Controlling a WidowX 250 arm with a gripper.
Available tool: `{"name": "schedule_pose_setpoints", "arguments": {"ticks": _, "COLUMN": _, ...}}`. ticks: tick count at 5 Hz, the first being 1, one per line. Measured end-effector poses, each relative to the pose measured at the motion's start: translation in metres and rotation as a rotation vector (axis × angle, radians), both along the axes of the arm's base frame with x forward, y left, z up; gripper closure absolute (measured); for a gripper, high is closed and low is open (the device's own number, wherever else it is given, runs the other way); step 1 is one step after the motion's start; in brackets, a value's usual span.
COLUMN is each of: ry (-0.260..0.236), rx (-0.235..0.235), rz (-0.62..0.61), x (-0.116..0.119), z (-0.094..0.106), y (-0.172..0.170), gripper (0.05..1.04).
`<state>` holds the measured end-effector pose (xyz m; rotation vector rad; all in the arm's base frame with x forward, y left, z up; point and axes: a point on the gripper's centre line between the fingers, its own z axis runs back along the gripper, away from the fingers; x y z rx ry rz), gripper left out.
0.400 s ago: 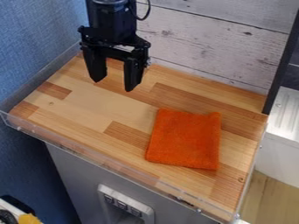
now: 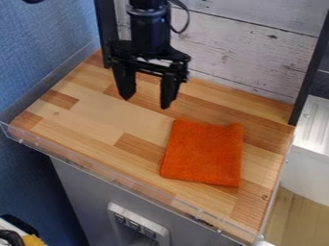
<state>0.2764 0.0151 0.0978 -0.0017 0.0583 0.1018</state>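
Hanging over the back part of the counter, the black gripper (image 2: 146,102) is pointing its two tapered fingers downward and holding them wide apart, with open space between them. Near it, farther forward and to the right in the view, an orange cloth (image 2: 202,153) is lying flat on the right half of the counter (image 2: 116,113). The cloth is showing a soft, fuzzy texture and a roughly square shape, its corners rounding gently and its back edge dipping a little. Beneath it, the wooden counter is displaying smooth strips of pale and darker brown grain, and a clear, hard rim (image 2: 96,169) is running along the front edge. Behind the counter, whitewashed boards (image 2: 244,48) are showing knots and dark seams between two black uprights, while a blue wall (image 2: 45,38) with a woven-looking texture is rising on the left. Below, a smooth grey front (image 2: 80,192) is carrying a pale panel (image 2: 138,223), and on the right a white ribbed surface (image 2: 315,117) is sitting above pale wooden flooring (image 2: 296,216)
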Motion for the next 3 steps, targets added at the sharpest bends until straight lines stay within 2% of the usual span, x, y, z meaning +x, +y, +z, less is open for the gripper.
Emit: {"name": "schedule_pose_setpoints", "arguments": {"ticks": 3, "ry": -0.072, "rx": 0.010, "rz": 0.182, "x": 0.017, "z": -0.001, "y": -0.041, "gripper": 0.085}}
